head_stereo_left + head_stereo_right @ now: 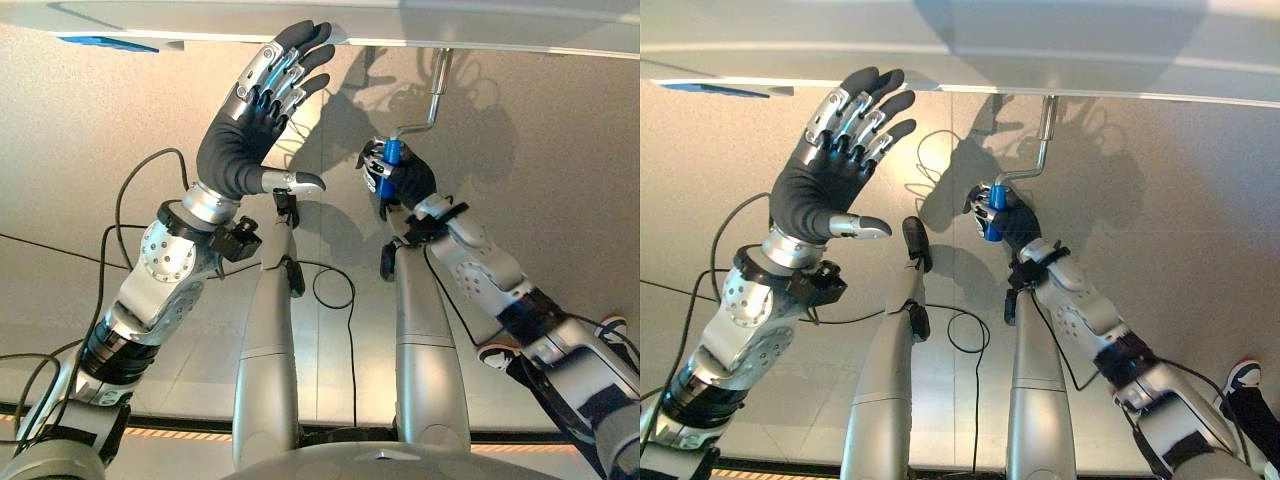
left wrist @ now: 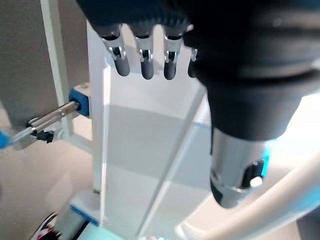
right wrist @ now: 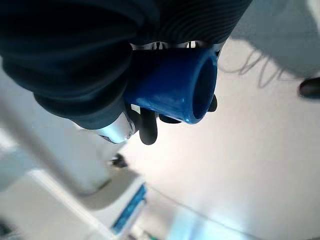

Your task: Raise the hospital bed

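We hold the bed crank, already winding

Our right hand (image 1: 398,178) is curled tight round the blue crank handle (image 1: 392,152); the metal crank rod (image 1: 432,100) runs from it up to the bed frame edge (image 1: 480,38), so we judge turning must circle that axis; our left hand (image 1: 262,98) hangs spread-fingered beside, holding nothing.

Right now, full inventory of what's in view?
Crank handle grip: one, blue, held in the right robot hand.
Crank rod: one, silver, bent, running from the grip up to the bed's edge.
Bed frame: one, pale grey-white, across the far edge.
Shoes: two, dark and white, a person's, on the floor.
Left robot hand: one, fingers straight, raised near the bed frame.
Right robot hand: one, curled round the grip.
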### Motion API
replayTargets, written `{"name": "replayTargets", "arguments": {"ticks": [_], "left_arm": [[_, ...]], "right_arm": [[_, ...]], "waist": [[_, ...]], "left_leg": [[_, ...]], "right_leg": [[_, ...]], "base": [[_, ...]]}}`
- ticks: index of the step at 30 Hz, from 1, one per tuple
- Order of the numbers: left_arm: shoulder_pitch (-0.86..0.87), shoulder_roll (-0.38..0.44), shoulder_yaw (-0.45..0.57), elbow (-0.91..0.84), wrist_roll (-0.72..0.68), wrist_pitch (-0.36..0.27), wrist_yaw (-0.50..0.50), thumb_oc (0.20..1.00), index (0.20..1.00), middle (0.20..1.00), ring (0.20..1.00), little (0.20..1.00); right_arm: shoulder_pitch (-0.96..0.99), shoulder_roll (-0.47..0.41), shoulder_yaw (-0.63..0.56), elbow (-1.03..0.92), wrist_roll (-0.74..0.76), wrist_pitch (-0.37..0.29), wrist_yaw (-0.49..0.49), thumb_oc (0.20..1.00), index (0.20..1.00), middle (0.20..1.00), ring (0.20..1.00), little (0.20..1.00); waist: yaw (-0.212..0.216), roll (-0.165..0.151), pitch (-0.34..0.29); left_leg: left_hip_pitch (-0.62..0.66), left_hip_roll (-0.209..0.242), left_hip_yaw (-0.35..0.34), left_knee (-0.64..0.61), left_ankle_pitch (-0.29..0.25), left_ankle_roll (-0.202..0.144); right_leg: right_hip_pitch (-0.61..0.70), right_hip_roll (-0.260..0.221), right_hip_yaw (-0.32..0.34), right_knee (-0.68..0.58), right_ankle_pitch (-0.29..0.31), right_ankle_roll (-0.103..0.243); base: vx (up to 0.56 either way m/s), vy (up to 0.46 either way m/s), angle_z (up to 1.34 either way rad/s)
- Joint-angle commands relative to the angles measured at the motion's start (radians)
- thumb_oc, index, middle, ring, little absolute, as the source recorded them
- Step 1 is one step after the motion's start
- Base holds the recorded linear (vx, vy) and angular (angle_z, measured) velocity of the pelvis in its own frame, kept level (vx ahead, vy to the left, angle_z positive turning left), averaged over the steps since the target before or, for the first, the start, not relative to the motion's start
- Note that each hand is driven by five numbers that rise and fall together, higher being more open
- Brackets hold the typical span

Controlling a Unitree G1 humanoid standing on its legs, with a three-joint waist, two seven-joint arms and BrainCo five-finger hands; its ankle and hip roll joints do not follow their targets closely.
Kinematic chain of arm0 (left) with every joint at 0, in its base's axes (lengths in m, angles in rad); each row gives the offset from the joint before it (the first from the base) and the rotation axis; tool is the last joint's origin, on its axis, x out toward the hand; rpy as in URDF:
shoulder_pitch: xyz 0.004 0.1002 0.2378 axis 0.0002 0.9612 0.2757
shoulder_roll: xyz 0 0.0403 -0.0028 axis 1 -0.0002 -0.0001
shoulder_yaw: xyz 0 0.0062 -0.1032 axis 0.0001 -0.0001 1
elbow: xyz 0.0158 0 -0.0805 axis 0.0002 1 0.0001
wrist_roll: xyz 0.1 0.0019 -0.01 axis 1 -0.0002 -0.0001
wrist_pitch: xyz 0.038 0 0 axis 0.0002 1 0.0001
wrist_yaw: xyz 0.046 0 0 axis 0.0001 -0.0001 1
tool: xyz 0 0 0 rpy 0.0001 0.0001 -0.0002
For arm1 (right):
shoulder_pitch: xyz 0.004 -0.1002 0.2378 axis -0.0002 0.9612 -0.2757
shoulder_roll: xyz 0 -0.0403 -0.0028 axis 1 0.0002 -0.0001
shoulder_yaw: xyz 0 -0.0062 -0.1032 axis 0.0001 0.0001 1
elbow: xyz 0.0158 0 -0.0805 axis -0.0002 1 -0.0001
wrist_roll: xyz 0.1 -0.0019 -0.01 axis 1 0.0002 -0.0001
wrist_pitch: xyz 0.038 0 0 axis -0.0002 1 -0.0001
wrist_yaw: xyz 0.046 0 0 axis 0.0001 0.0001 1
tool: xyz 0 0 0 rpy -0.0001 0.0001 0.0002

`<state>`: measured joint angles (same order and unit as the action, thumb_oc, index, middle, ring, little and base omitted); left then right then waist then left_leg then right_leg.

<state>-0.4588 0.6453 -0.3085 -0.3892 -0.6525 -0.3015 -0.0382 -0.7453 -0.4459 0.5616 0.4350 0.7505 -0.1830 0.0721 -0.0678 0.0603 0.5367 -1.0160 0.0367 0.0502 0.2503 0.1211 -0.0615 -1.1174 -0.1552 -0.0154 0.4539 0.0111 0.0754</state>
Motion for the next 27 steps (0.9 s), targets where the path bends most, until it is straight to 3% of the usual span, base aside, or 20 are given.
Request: {"name": "replayTargets", "arguments": {"ticks": [1,2,4,10,16,22,27], "left_arm": [[0.009,0.011,-0.018,-0.117,-0.066,-0.061,-0.016,1.000,1.000,1.000,1.000,1.000],[0.009,0.012,-0.017,-0.117,-0.066,-0.061,-0.016,1.000,1.000,1.000,1.000,1.000],[-0.004,0.017,-0.056,-0.117,-0.089,-0.056,-0.033,1.000,1.000,1.000,1.000,1.000],[-0.049,0.015,-0.112,-0.113,-0.103,-0.051,-0.051,1.000,1.000,1.000,1.000,1.000],[-0.070,0.024,-0.129,-0.105,-0.116,-0.047,-0.060,1.000,1.000,1.000,1.000,1.000],[-0.075,0.037,-0.136,-0.102,-0.116,-0.044,-0.068,1.000,1.000,1.000,1.000,1.000],[-0.070,0.056,-0.123,-0.097,-0.117,-0.051,-0.071,1.000,1.000,1.000,1.000,1.000]], "right_arm": [[-0.152,0.109,0.058,0.159,-0.183,0.001,-0.033,0.200,0.200,0.200,0.200,0.200],[-0.154,0.111,0.058,0.162,-0.183,-0.001,-0.033,0.200,0.200,0.200,0.200,0.200],[-0.231,0.121,0.040,0.379,-0.227,0.020,-0.069,0.200,0.200,0.200,0.200,0.200],[-0.319,0.083,-0.015,0.643,-0.174,0.035,-0.074,0.200,0.200,0.200,0.200,0.200],[-0.345,-0.001,-0.076,0.837,-0.187,0.060,-0.090,0.200,0.200,0.200,0.200,0.200],[-0.304,-0.092,-0.157,0.906,-0.178,0.063,-0.126,0.200,0.200,0.200,0.200,0.200],[-0.203,-0.186,-0.282,0.925,-0.081,0.047,-0.153,0.200,0.200,0.200,0.200,0.200]], "waist": [[0.042,0.048,-0.017],[0.042,0.047,-0.017],[0.054,0.053,-0.017],[0.066,0.067,-0.017],[0.073,0.081,-0.017],[0.070,0.088,-0.017],[0.054,0.086,-0.017]], "left_leg": [[0.036,-0.017,0.005,0.091,-0.109,0.010],[0.035,-0.017,0.005,0.091,-0.109,0.010],[0.032,-0.018,0.005,0.093,-0.109,0.009],[0.028,-0.021,0.001,0.092,-0.109,0.008],[0.032,-0.025,0.000,0.089,-0.112,0.009],[0.034,-0.028,-0.002,0.090,-0.115,0.010],[0.039,-0.031,0.000,0.091,-0.122,0.012]], "right_leg": [[0.078,0.000,-0.036,-0.113,0.073,0.083],[0.078,0.001,-0.036,-0.113,0.073,0.083],[0.077,0.000,-0.039,-0.114,0.074,0.082],[0.074,-0.004,-0.043,-0.113,0.069,0.083],[0.076,-0.004,-0.043,-0.113,0.064,0.085],[0.072,-0.002,-0.040,-0.107,0.058,0.086],[0.070,-0.001,-0.036,-0.098,0.050,0.087]], "base": [[0.00,0.000,0.00],[0.00,0.000,0.00],[0.00,0.000,0.00],[0.00,0.006,0.03],[0.00,0.000,0.00],[0.01,0.004,0.02],[0.00,0.000,0.00]]}}
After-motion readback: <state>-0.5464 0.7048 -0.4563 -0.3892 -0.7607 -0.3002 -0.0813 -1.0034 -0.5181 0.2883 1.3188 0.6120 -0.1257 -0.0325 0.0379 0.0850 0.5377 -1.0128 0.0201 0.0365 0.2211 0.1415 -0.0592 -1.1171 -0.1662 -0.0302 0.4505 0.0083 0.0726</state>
